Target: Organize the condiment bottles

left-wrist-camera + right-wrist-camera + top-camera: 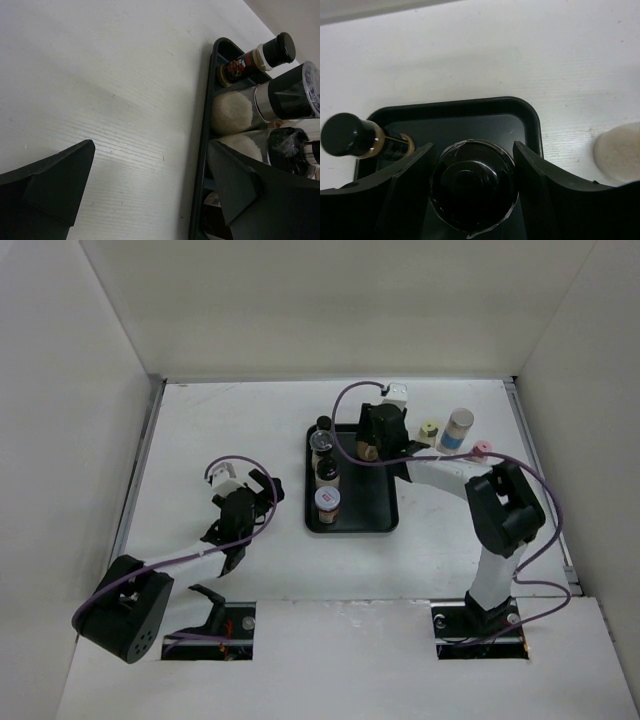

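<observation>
A black tray (365,502) lies mid-table. Several condiment bottles stand along its left side: a small black-capped one (323,424), a silver-and-black shaker (321,443), a brown one (327,472) and a blue-rimmed white-lidded jar (327,503). My right gripper (374,443) is at the tray's far right corner. In the right wrist view its jaws (472,150) press both sides of a black-capped bottle (472,187) standing in the tray (485,112). My left gripper (256,494) is open and empty over the table left of the tray (202,150).
Three bottles stand on the table right of the tray: a yellow-capped jar (429,430), a blue-and-white bottle (458,428) and a pink-capped one (481,449). White walls enclose the table on the left, far and right sides.
</observation>
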Tool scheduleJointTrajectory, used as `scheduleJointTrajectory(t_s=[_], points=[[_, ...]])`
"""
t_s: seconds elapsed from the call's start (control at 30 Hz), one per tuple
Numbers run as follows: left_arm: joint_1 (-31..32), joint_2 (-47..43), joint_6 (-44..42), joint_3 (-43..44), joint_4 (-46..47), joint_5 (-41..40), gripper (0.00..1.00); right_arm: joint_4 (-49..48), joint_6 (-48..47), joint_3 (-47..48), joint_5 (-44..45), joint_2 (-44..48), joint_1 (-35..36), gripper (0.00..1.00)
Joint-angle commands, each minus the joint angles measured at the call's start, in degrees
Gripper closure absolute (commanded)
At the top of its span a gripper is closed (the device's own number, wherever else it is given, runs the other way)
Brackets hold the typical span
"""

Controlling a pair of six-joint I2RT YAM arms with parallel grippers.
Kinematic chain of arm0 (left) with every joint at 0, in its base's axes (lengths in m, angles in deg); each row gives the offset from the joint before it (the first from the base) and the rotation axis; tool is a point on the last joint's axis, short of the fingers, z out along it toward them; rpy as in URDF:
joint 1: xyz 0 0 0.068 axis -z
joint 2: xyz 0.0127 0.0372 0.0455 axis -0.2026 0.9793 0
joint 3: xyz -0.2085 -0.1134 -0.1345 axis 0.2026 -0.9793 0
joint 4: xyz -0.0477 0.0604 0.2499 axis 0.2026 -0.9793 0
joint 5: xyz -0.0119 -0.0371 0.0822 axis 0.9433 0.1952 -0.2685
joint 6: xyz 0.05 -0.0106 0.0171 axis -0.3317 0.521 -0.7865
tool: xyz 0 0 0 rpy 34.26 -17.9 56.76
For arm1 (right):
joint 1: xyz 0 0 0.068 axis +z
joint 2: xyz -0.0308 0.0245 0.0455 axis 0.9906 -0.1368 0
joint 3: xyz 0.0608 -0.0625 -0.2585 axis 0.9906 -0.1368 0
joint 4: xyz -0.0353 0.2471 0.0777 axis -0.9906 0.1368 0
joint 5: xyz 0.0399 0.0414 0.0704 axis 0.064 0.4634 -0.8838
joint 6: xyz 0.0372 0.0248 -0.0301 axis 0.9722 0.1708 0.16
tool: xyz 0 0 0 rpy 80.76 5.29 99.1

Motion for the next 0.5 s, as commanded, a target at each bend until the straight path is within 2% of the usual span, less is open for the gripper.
scheduleJointTrajectory(t_s=[0.0, 0.33, 0.4, 0.47], points=[[0.4, -0.8, -0.6, 0.5, 1.9, 0.1, 0.00, -7.8, -1.8, 4.7, -0.6, -1.6, -0.6, 0.40], [1.8, 0.1, -1.8, 1.3, 2.3, -2.2, 0.00, -10.1, -4.9, 6.1, 2.5, -6.3, -0.8, 0.34], [2.3, 0.2, -1.9, 1.4, 2.0, -1.5, 0.00, -9.9, -4.7, 6.6, 3.0, -6.7, -0.8, 0.30], [2.2, -0.7, -2.1, 1.0, 2.3, -2.0, 0.00, -9.4, -4.8, 7.3, 3.3, -7.2, -0.8, 0.22]])
